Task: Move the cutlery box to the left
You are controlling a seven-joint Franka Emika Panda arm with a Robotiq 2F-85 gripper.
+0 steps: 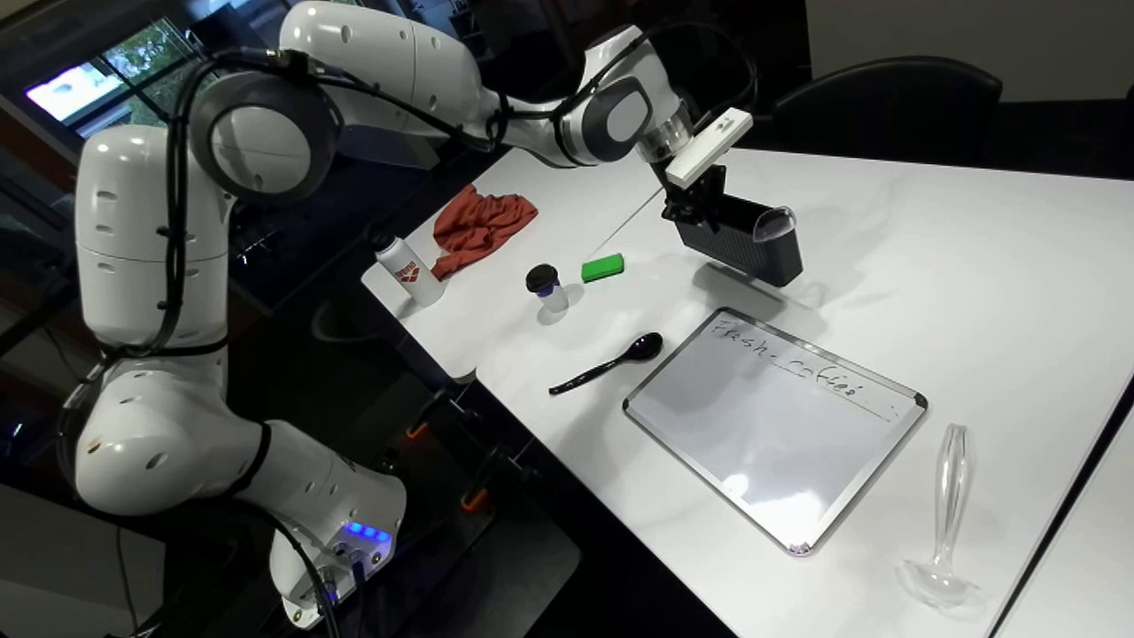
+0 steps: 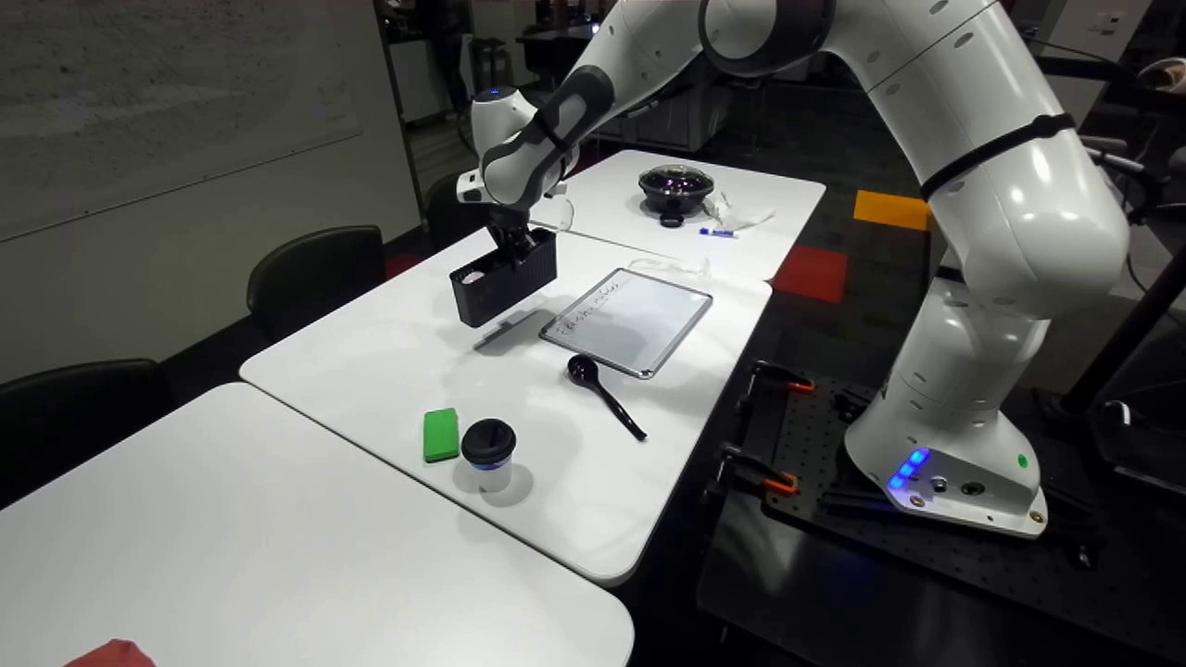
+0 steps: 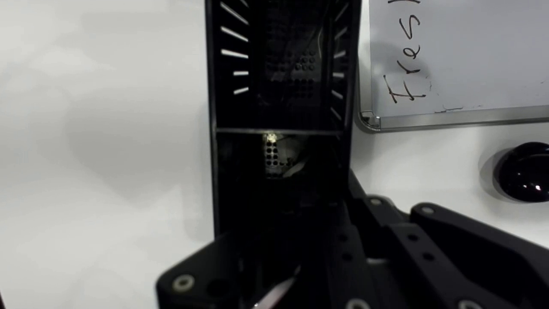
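Observation:
The cutlery box [image 1: 742,246] is a black oblong bin with ribbed sides and an open top. In both exterior views it hangs above the white table, with its shadow below, and it shows at the end of the arm in an exterior view [image 2: 503,292]. My gripper [image 1: 695,208] is at one end of the box. In the wrist view the box's slotted wall [image 3: 229,103] and a divider show. My fingers [image 3: 346,201] appear to pinch the long wall on the whiteboard's side; the dark tips are hard to make out. Something clear [image 1: 775,224] sticks out of the box's far end.
A small whiteboard [image 1: 780,434] lies beside the box. A black spoon [image 1: 611,363], a green eraser [image 1: 603,268] and a lidded cup [image 1: 547,288] stand nearby. A white bottle [image 1: 410,273], a red cloth [image 1: 478,226] and a clear ladle [image 1: 948,505] lie farther out.

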